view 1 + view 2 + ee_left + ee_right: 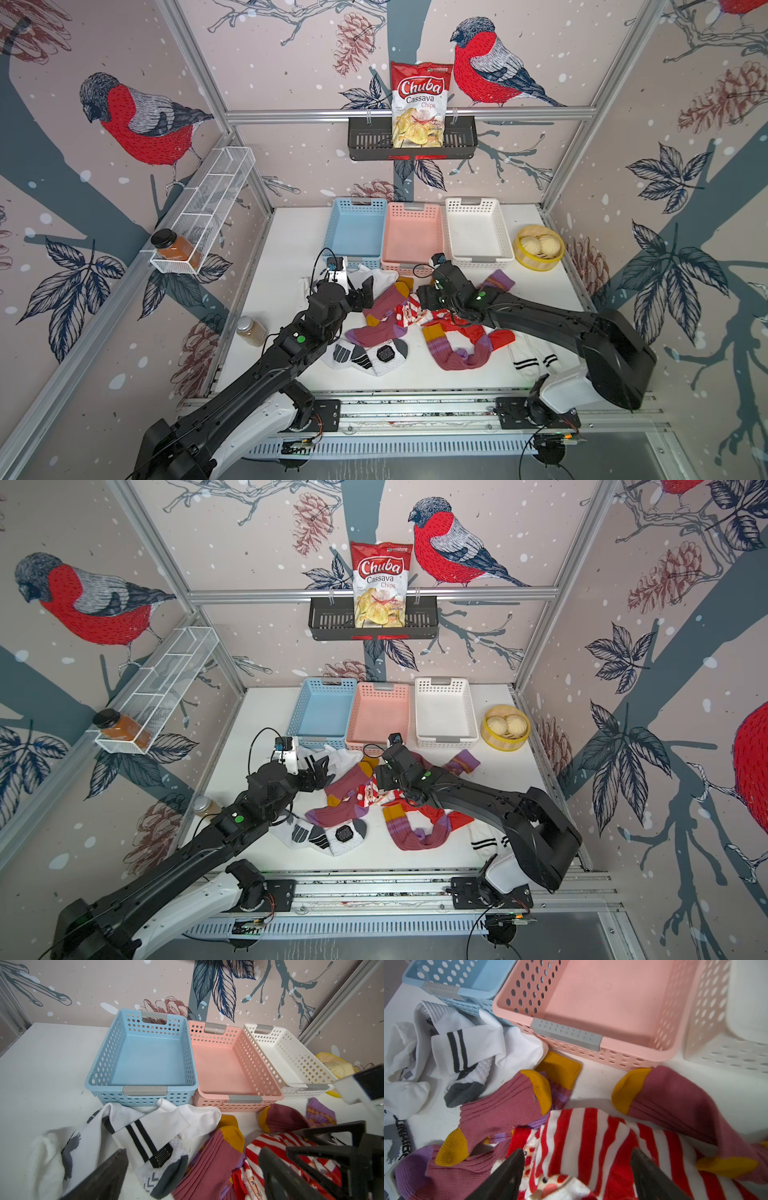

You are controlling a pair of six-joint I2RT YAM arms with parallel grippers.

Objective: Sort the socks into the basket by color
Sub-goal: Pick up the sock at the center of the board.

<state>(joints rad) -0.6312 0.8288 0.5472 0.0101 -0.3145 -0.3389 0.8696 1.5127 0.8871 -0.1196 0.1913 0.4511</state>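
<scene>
White tabletop [457, 380] carries the socks [384, 332], heaped just in front of the pink basket [413, 212]. Near that basket's front, the left gripper [193, 1152] hangs released over white and maroon ones. The right gripper [577, 1150] stands spread astride a Santa-patterned sock [581, 1130], not pinching it. The left arm [266, 365] and right arm [540, 311] hide parts of the heap, half covering a black-striped white sock [536, 361].

Perhaps a dozen maroon, red-striped and white socks [376, 334] lie tangled mid-frame. The blue basket [359, 206], pink basket [413, 210] and white basket [471, 206] stand empty just above.
</scene>
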